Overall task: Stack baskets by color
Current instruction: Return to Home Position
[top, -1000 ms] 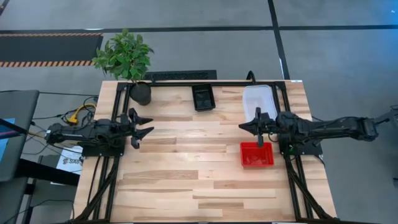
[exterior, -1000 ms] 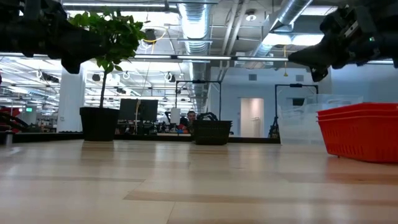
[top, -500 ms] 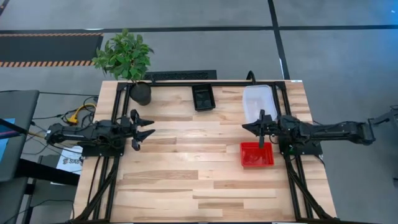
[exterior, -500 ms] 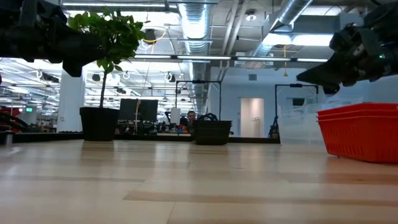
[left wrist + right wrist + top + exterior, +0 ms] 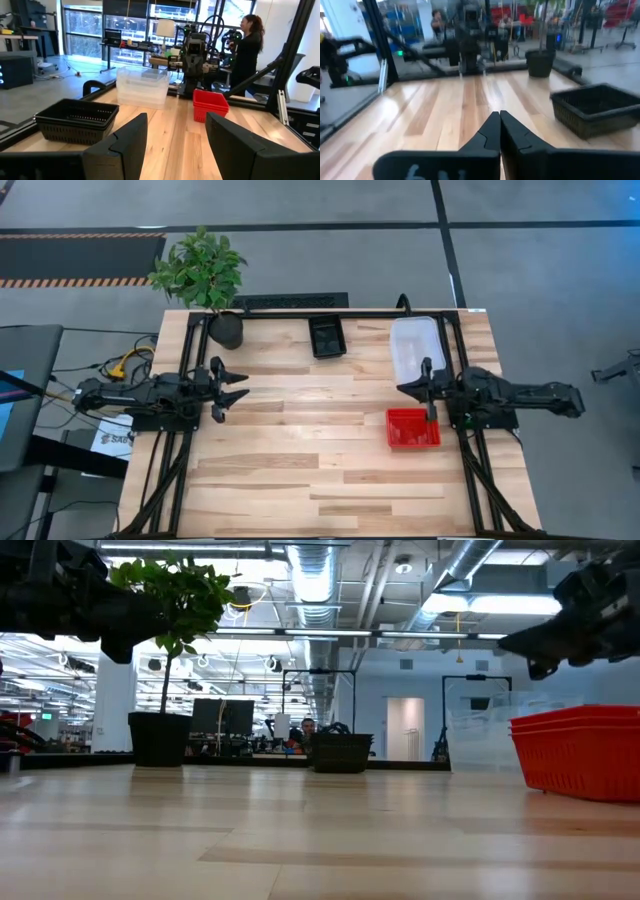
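The left gripper (image 5: 238,383) hovers over the wooden worktop (image 5: 300,470), well left of the stack of black perforated plastic baskets (image 5: 327,336) and nearer the front. Its fingers (image 5: 125,140) are spread apart and empty. The black stack stands at the worktop's back edge. Near it on the right stands the stack of clear see-through rectangular baskets (image 5: 417,345). The right gripper (image 5: 403,388) hangs right of the black stack and forward of it, fingers (image 5: 490,132) pressed together on nothing. The stack of red perforated baskets (image 5: 412,428) sits farther forward still.
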